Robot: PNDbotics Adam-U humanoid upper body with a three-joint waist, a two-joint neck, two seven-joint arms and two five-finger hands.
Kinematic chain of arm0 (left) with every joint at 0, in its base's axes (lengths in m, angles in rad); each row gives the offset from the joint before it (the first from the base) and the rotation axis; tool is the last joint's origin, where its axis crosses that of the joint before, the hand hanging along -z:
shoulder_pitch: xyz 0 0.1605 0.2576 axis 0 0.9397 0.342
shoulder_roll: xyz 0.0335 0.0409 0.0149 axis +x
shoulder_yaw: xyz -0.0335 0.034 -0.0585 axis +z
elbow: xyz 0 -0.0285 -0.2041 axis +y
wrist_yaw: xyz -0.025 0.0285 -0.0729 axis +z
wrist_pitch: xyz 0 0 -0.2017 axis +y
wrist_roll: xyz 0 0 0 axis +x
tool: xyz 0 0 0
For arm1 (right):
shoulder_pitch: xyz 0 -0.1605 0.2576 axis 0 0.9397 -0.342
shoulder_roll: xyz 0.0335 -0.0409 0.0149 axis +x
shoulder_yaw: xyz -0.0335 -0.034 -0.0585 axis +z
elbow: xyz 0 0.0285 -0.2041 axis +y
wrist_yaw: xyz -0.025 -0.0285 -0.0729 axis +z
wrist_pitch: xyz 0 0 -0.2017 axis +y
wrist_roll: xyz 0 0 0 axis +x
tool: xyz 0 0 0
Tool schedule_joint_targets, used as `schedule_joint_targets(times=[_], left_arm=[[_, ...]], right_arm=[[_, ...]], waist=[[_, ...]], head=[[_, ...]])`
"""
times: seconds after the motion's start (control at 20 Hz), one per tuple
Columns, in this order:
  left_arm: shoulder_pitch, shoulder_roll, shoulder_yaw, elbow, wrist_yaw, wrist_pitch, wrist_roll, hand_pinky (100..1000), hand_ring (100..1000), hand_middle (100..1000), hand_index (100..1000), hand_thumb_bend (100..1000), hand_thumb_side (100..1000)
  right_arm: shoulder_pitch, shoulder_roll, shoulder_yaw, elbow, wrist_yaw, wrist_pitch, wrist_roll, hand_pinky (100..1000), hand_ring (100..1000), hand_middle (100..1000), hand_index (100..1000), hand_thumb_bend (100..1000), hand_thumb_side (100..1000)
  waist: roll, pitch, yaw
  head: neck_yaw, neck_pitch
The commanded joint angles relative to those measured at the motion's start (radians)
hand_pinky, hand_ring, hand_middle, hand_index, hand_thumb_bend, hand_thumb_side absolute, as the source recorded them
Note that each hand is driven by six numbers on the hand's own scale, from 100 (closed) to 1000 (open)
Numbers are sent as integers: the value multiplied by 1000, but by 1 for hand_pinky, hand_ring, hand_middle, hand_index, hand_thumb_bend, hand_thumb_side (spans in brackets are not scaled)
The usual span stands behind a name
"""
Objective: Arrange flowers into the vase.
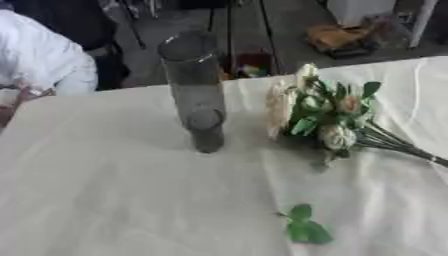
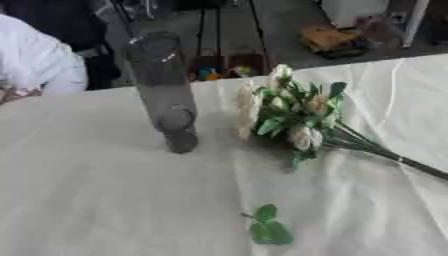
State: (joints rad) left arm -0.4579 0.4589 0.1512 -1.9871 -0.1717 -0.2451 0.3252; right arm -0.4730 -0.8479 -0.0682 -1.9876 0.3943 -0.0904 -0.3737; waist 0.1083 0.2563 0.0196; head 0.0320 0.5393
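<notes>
A tall smoky grey glass vase (image 1: pixel 196 90) stands upright on the white tablecloth, left of centre, with nothing in it. To its right lies a bunch of white and pale pink flowers (image 1: pixel 317 112) with green leaves; the blooms point toward the vase. Their stems (image 1: pixel 404 146) run off to the right edge of the view. A loose sprig of green leaves (image 1: pixel 304 226) lies alone on the cloth near the front. Neither of my hands shows in either view.
The white tablecloth (image 1: pixel 114 190) covers the whole table; its far edge runs just behind the vase. Beyond it are a dark floor, boxes and stands. A person in white (image 1: pixel 39 57) sits at the far left corner.
</notes>
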Motion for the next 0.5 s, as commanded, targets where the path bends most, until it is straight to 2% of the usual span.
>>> schedule_joint_targets(times=[0.05, 0.25, 0.3, 0.4, 0.45, 0.5], left_arm=[[-13, 40, -1, -13, -2, 1, -6, 868, 981, 939, 981, 100, 1000], [-14, 42, -5, -13, -1, 3, -10, 868, 982, 939, 981, 100, 1000], [-15, 42, -7, -13, -1, 3, -12, 868, 982, 939, 981, 100, 1000], [-15, 44, -8, -13, 0, 3, -14, 868, 982, 939, 981, 100, 1000], [-15, 45, -8, -13, 0, 4, -14, 868, 982, 939, 981, 100, 1000], [-15, 46, -9, -13, 0, 4, -15, 868, 982, 939, 981, 100, 1000]], right_arm=[[5, -95, 21, -7, 0, 46, 41, 690, 864, 843, 840, 100, 1000], [6, -176, 76, 27, -18, 100, 95, 699, 871, 846, 852, 100, 990], [5, -196, 91, 33, -22, 117, 131, 701, 872, 847, 853, 100, 989], [-6, -236, 100, 33, -31, 158, 288, 709, 880, 851, 866, 100, 985], [-11, -252, 101, 34, -31, 172, 354, 715, 888, 855, 878, 100, 953], [-14, -268, 103, 40, -27, 181, 410, 717, 890, 858, 883, 100, 990]], waist=[[-10, -22, 2], [-12, -23, 5], [-12, -24, 6], [-12, -26, 6], [-13, -27, 6], [-13, -28, 7]], head=[[-6, 2], [-13, 9], [-15, 10], [-16, 12], [-16, 12], [-16, 11]])
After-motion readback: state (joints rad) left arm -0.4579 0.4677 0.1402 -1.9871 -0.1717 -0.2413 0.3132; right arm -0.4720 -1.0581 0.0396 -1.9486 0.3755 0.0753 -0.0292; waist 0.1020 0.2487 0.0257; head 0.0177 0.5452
